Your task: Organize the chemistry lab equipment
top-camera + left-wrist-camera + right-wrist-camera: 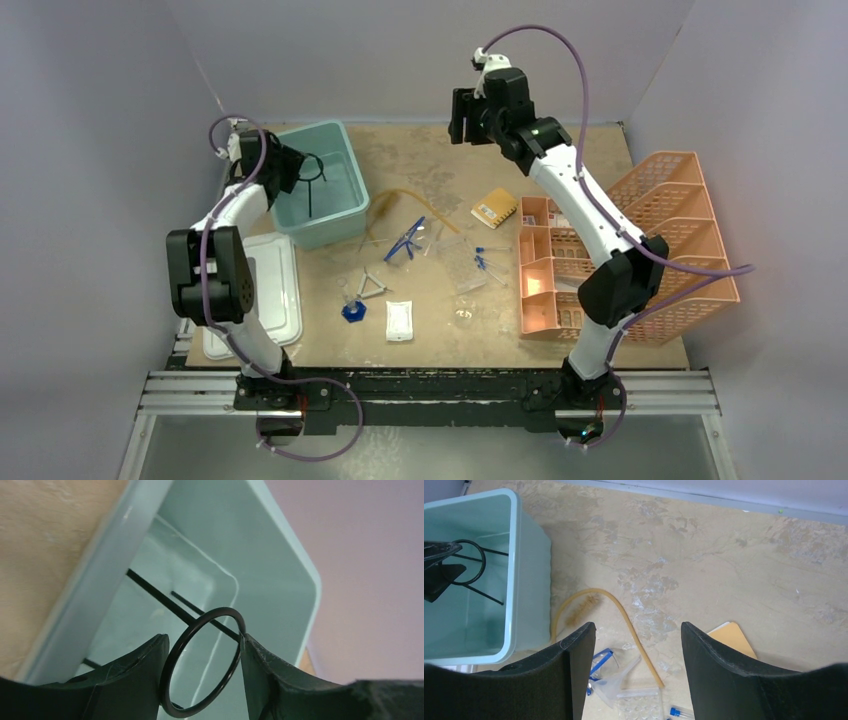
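The tan, mottled board table [560, 160] carries a smooth-walled teal plastic tub [335, 232] at its back left, and the coming move turns on what is in it. The black wire ring tripod [219, 610] stands inside the tub. Its round ring is uppermost, and its thin straight legs run down and away toward the tub floor.

The left hand [204, 640] hangs over the tub's open mouth with the ring lying across the gap between its dark, matte fingers [140, 665]. The fingers are parted. The ring seems to brush both inner faces, so I cannot tell whether it is pinched or loose.

I judge the next move to be a fresh grip on the ring. With the ring spanning the gap, any sideways drift could snag the wire.

The right hand [638, 627] hovers high over the back of the table, spread wide and empty. Below it, between the two arms, lie the curved amber rubber tubing [624, 614] and the blue-framed clear goggles [405, 240].
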